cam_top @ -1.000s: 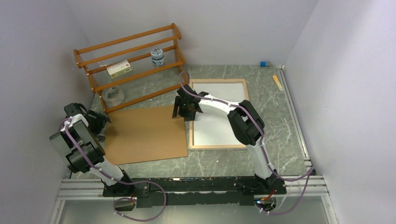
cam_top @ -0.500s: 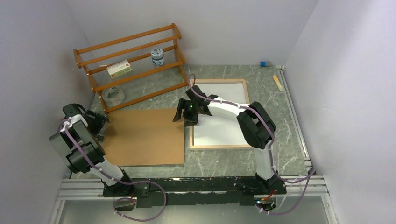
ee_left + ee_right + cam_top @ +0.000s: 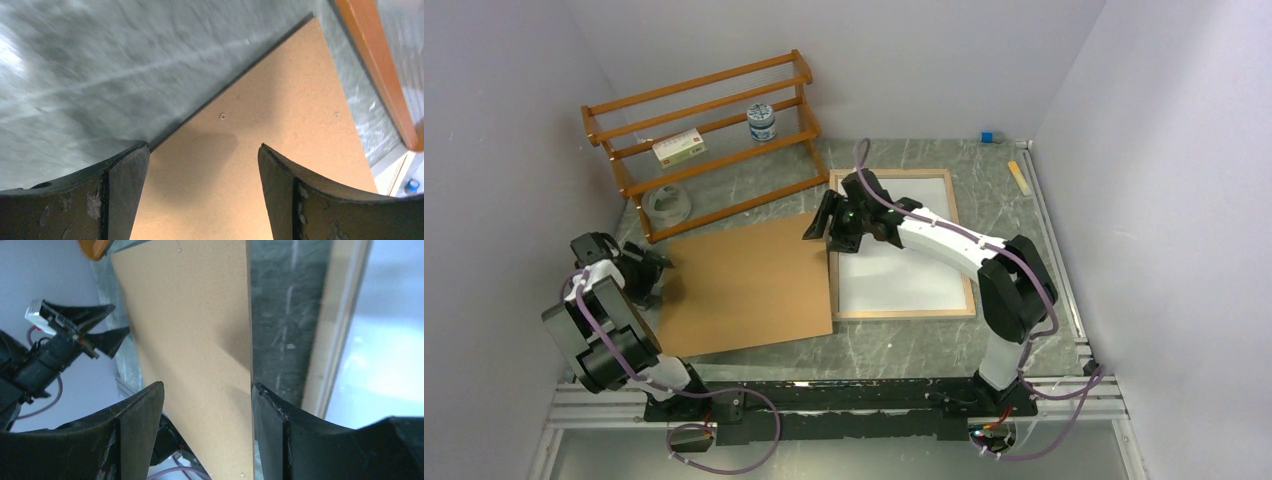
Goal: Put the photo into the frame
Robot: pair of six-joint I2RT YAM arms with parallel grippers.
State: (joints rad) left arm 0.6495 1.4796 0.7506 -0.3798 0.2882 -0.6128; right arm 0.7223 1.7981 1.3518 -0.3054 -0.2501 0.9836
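Hovering spread, my right gripper point(image 3: 207, 387) sat just left of the frame point(image 3: 904, 315), which lay flat on the counter point(image 3: 904, 345); left gripper point(image 3: 204, 150), also spread, hung farther left over the hardboard point(image 3: 744, 285); frame looked stiff, pane fragile; I'd take its rim.

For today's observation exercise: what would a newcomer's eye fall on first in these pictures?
A large brown board lies flat left of centre on the dark marbled table, beside a pale-rimmed frame with a white inside. The right arm's open fingers hang over the narrow gap between them.
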